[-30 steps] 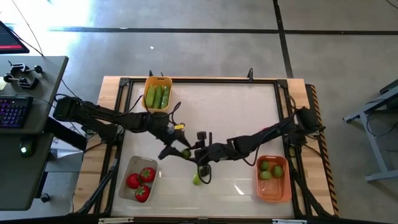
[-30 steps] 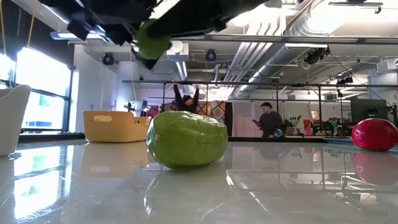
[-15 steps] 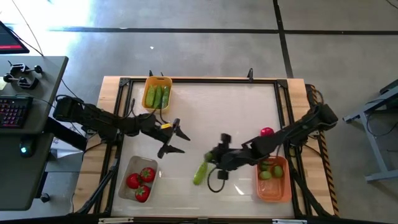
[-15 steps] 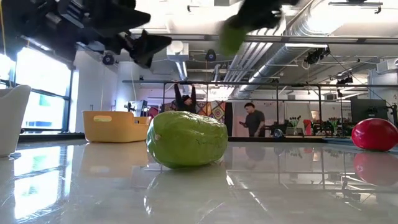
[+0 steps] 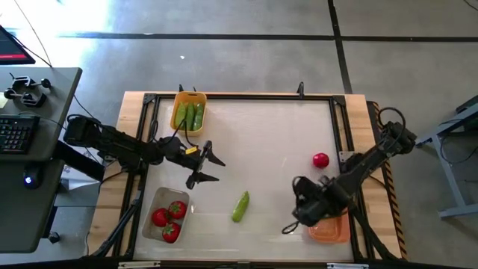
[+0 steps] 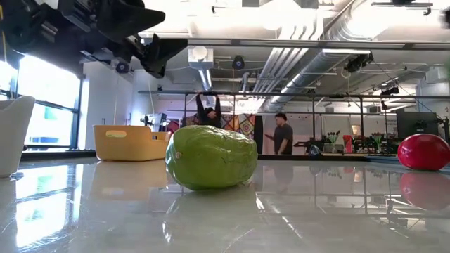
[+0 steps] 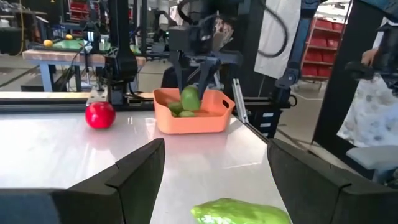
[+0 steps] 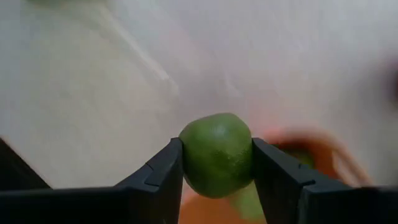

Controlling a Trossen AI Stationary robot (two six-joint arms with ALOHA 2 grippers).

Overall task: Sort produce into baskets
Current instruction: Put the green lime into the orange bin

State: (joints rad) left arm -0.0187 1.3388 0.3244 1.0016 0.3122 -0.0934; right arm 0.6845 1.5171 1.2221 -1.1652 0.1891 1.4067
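Note:
My right gripper point(image 5: 310, 213) is shut on a small round green lime point(image 8: 216, 154) just above the darker orange basket point(image 5: 332, 232). The left wrist view shows this lime point(image 7: 189, 98) over the basket point(image 7: 189, 119), with more limes inside. My left gripper point(image 5: 212, 167) is open and empty above the table's left middle. A green cucumber point(image 5: 240, 206) lies on its side on the table. A red tomato point(image 5: 320, 160) rests on the table toward the right. In the high view my right arm hides the held lime. My right gripper pinches the lime by its two opposite sides point(image 8: 184, 155) between its two fingers. The fingers point(image 7: 179, 78) come from above, pointing down. The lime is lifted clear, just above the darker orange basket's rim.
A yellow-orange basket point(image 5: 188, 113) with cucumbers stands at the far left. A clear basket point(image 5: 153, 228) with tomatoes stands at the near left. The low view shows the cucumber point(image 6: 211, 156) close up, the tomato point(image 6: 424, 151) at the right, and a person in the room behind.
My right gripper has carried the lime from the table's middle, next to my left gripper, toward the right and near edges, to above the darker orange basket. My left gripper has turned a little but stayed nearly in place. The cucumber has stayed where it was.

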